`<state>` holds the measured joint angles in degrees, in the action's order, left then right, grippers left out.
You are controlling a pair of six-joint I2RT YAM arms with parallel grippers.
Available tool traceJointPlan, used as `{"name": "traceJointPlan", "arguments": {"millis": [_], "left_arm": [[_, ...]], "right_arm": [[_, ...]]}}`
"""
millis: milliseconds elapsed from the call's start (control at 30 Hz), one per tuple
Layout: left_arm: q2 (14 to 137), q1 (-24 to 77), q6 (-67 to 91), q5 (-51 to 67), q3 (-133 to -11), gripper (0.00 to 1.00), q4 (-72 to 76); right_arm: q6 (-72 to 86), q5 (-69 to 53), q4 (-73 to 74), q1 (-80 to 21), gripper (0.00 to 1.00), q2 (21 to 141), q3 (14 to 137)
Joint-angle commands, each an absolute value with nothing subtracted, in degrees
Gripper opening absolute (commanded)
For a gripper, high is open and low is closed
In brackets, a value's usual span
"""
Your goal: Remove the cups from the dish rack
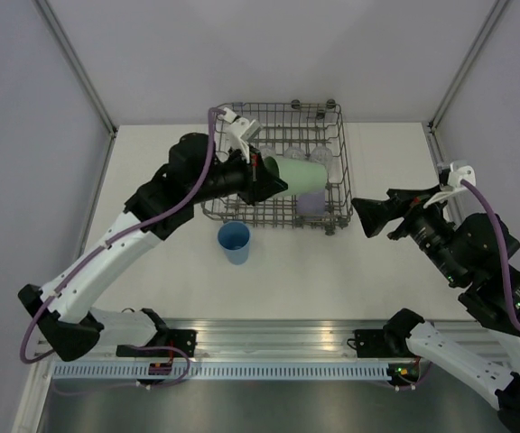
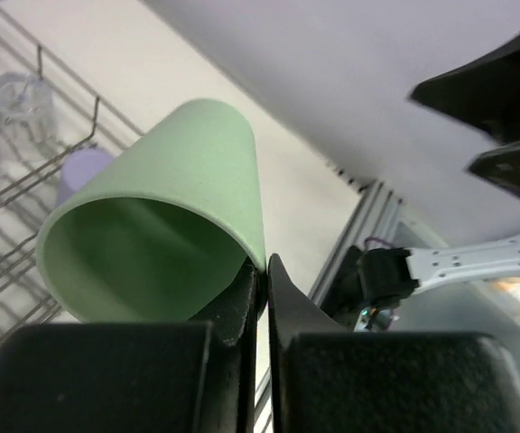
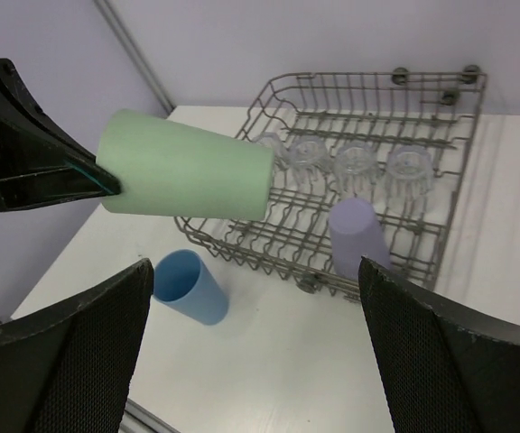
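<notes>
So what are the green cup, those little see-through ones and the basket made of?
The green cup looks like matte plastic: opaque, even colour, thin wall, no glare. The small clear cups could be glass or clear plastic; the wires behind show through them. The dish rack seems to be thin grey metal wire, perhaps coated.

Saw a white table (image 1: 314, 280) with pale walls (image 1: 269, 54) behind it. Found a silver rail (image 1: 269, 332) along the near edge. Spotted two thin grey posts (image 1: 73, 63) going up from the back corners.
</notes>
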<state>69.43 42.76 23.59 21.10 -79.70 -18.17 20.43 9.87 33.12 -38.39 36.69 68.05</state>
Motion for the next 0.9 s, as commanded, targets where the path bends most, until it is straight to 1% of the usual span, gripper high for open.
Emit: {"name": "traceJointPlan", "arguments": {"millis": [0, 33, 67, 100, 133, 167, 200, 333, 433, 600, 867], "left_arm": [[75.4, 45.9, 12.0, 11.7, -90.8, 0.02, -38.6], [77.4, 47.6, 11.3, 8.3, -93.1, 0.02, -41.3], [79.3, 48.6, 9.7, 6.4, -97.9, 0.02, -47.7], [83.5, 49.6, 8.9, 4.2, -100.4, 0.02, -50.6], [85.3, 52.1, 8.3, -0.8, -102.5, 0.02, -53.8], [86.9, 53.1, 7.1, -2.9, -106.2, 0.02, -56.1], [90.2, 54.1, 6.7, -4.2, -107.8, 0.02, -60.6], [95.1, 58.7, 5.0, -8.6, -112.6, 0.02, -65.5], [99.4, 60.2, 4.0, -11.2, -116.2, 0.02, -71.0], [103.5, 61.4, 1.2, -9.0, -116.5, 0.02, -74.4], [108.3, 62.3, -1.9, -5.7, -112.7, 0.02, -72.6]], "right_arm": [[18.2, 17.7, 42.6, -38.4, 0.98, 36.6, 73.7], [18.2, 18.7, 44.1, -38.4, 0.98, 36.7, 74.5], [17.9, 20.6, 45.5, -38.3, 0.98, 37.0, 75.2], [17.8, 21.4, 48.3, -38.3, 0.98, 37.3, 76.7], [17.6, 22.2, 49.5, -38.3, 0.98, 37.5, 77.4], [17.3, 23.0, 51.3, -38.4, 0.98, 37.6, 77.9], [17.1, 23.3, 52.0, -38.4, 0.98, 37.5, 78.7], [16.4, 23.3, 53.7, -38.4, 0.98, 37.1, 79.5], [15.9, 23.6, 53.7, -38.4, 0.98, 36.3, 79.1], [15.4, 23.6, 53.8, -38.4, 0.98, 35.6, 78.2], [15.6, 22.5, 53.2, -38.4, 0.98, 34.4, 75.9]]}}
